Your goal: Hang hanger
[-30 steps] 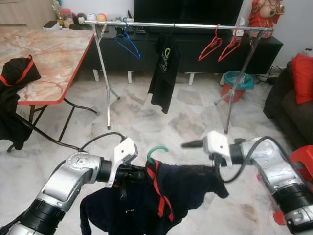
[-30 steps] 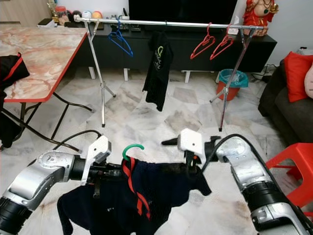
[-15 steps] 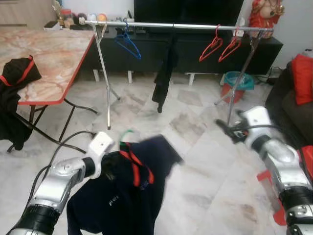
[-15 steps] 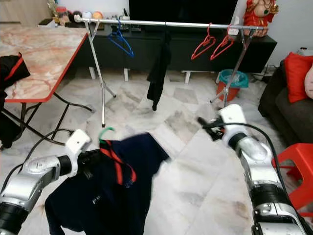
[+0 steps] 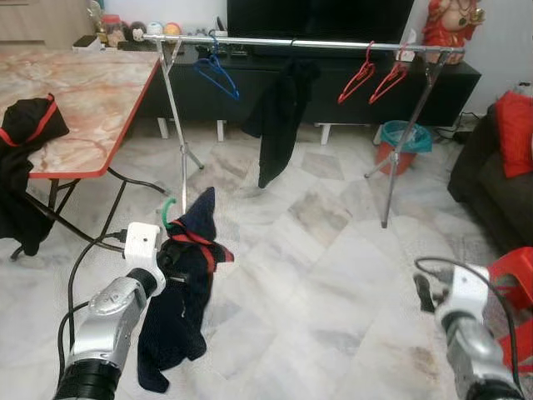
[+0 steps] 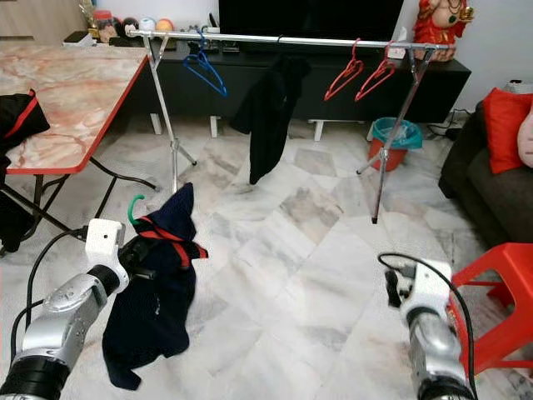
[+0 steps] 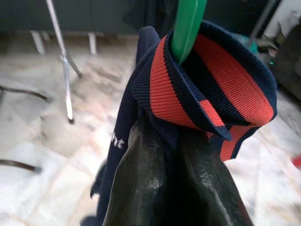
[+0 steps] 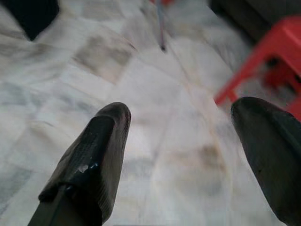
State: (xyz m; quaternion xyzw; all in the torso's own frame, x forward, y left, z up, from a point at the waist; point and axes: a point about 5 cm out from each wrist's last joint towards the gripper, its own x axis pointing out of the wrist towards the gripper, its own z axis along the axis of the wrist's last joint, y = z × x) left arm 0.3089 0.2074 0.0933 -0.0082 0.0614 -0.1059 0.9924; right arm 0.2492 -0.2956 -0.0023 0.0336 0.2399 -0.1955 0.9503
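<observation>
Marble floor (image 5: 333, 275) under rack legs (image 5: 185, 187), table (image 5: 79, 92)

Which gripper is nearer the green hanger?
Left. The left gripper is shut on the navy shirt right below the green hanger; the right gripper is open, far off.
</observation>
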